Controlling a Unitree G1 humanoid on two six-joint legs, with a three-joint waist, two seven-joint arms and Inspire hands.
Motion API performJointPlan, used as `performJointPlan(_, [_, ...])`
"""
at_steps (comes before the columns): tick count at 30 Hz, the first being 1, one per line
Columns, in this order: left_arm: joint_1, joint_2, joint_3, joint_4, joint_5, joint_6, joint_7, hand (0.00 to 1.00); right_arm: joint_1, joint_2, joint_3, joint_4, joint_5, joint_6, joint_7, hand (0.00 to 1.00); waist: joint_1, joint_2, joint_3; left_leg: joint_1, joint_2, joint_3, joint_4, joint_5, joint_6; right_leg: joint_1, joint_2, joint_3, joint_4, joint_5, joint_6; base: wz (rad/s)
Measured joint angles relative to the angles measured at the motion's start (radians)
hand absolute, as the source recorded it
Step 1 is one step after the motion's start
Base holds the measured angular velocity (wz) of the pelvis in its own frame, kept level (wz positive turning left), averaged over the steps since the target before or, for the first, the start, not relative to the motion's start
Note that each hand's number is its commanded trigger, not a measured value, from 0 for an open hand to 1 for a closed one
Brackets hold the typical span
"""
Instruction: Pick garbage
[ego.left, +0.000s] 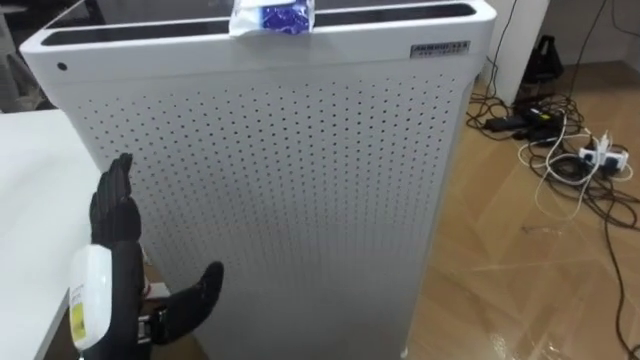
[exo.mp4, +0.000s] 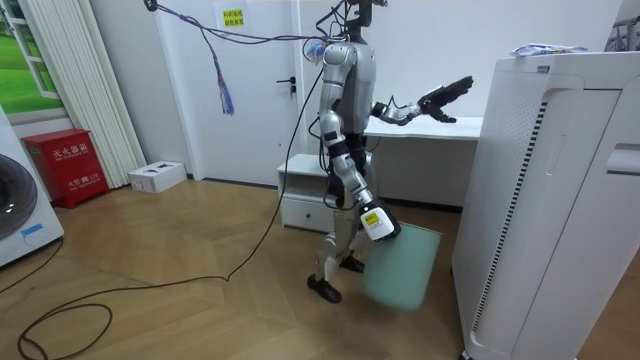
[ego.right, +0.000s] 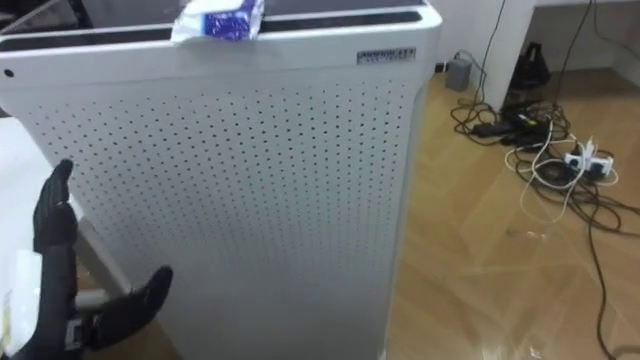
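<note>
A crumpled blue and white wrapper (ego.left: 272, 17) lies on top of a tall white perforated appliance (ego.left: 300, 180), near the edge closest to me. My left hand (ego.left: 115, 215) is raised in front of the appliance's lower left, open with straight fingers and the thumb spread, well below the wrapper and touching nothing. In the room view I stand facing the appliance (exo.mp4: 540, 200), with the left hand (exo.mp4: 445, 95) stretched towards it. My right hand (exo.mp4: 376, 224) hangs low at my side, holding the rim of a pale green bin (exo.mp4: 405, 268).
A white table (ego.left: 30, 200) stands to my left against the appliance. Cables and a power strip (ego.left: 560, 140) lie on the wood floor to the right. In the room view, a low white drawer unit (exo.mp4: 300, 205) stands behind me.
</note>
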Motion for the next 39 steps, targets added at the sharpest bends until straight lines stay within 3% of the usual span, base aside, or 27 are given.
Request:
performJointPlan(1, [-0.002,0.0,0.006,-0.019,-0.001,0.0,0.015,0.0,-0.009,0.005,0.004,-0.004,-0.005,-0.002,0.001,1.0,0.004,0.016,0.0043,0.006,0.015,-0.09,-0.009,0.0,-0.001,-0.07,0.004,0.042,-0.005,-0.025,0.011,-0.78])
performJointPlan(2, [-0.003,0.002,0.019,-0.028,-0.002,0.0,0.027,0.0,-0.025,0.008,0.007,-0.014,-0.01,-0.002,0.0,1.0,0.004,0.008,0.0012,-0.002,0.016,-0.105,-0.005,-0.003,-0.005,-0.116,-0.005,0.075,-0.038,-0.011,0.005,-0.78])
performJointPlan(3, [-0.013,-0.001,0.035,-0.027,-0.003,0.002,0.031,0.0,-0.027,0.004,0.009,-0.051,-0.022,-0.002,-0.007,1.0,-0.015,0.029,-0.0019,-0.023,0.029,-0.092,0.011,-0.019,-0.022,-0.135,-0.01,0.044,-0.022,0.06,-0.033,-0.25])
performJointPlan(4, [-0.033,0.005,0.031,-0.03,0.0,-0.001,0.009,0.0,-0.004,0.005,0.001,-0.066,-0.02,-0.001,-0.013,1.0,-0.043,0.025,-0.0016,-0.026,0.027,-0.04,0.016,-0.018,-0.023,-0.111,-0.015,-0.005,-0.04,0.062,-0.036,0.07])
performJointPlan(5, [-0.041,0.009,0.028,-0.031,0.001,-0.001,0.003,0.0,0.004,0.003,0.001,-0.065,-0.017,0.0,-0.014,1.0,-0.051,0.012,0.0067,-0.023,0.024,-0.014,0.014,-0.02,-0.019,-0.093,-0.015,-0.008,-0.052,0.062,-0.037,0.38])
performJointPlan(7, [-0.08,0.02,0.029,-0.034,0.018,0.0,-0.002,0.0,0.014,0.0,0.001,-0.056,-0.021,0.003,-0.006,1.0,-0.067,0.011,0.0063,-0.029,-0.003,0.061,-0.007,0.012,0.0,-0.025,-0.013,-0.014,-0.112,0.066,-0.032,0.22])
performJointPlan(12, [-0.106,0.021,0.029,-0.078,0.06,0.002,0.013,0.0,0.01,-0.01,-0.013,-0.033,-0.043,0.015,0.008,1.0,-0.064,0.0,0.0014,-0.001,-0.018,0.064,-0.017,0.016,0.008,0.024,-0.013,-0.019,-0.169,0.082,-0.012,0.13])
performJointPlan(16, [-0.149,0.026,0.024,-0.107,0.087,0.012,0.021,0.0,0.01,-0.011,-0.013,-0.033,-0.059,0.03,0.036,1.0,-0.068,0.01,0.0013,0.014,-0.032,0.064,-0.017,0.015,0.015,0.055,-0.014,-0.016,-0.2,0.091,0.001,0.06])
performJointPlan(23, [-0.229,0.036,0.029,-0.131,0.087,0.031,0.019,0.0,0.011,-0.009,-0.011,-0.033,-0.078,0.037,0.073,1.0,-0.08,0.048,-0.0021,0.027,-0.039,0.071,-0.023,0.019,0.022,0.063,-0.021,-0.004,-0.198,0.093,0.005,0.0])
performJointPlan(28, [-0.288,0.077,0.052,-0.132,0.087,0.033,0.02,0.0,0.012,-0.012,-0.012,-0.033,-0.081,0.067,0.088,1.0,-0.091,0.066,0.0016,0.036,-0.038,0.1,-0.023,0.024,0.03,0.068,-0.023,0.009,-0.197,0.093,0.006,-0.03])
performJointPlan(39, [-0.319,0.093,0.096,-0.153,0.109,0.083,0.018,0.0,0.016,-0.018,-0.013,-0.033,-0.081,0.079,0.089,1.0,-0.092,0.063,0.0029,0.042,-0.041,0.119,-0.025,0.025,0.033,0.07,-0.022,0.043,-0.197,0.091,0.01,-0.02])
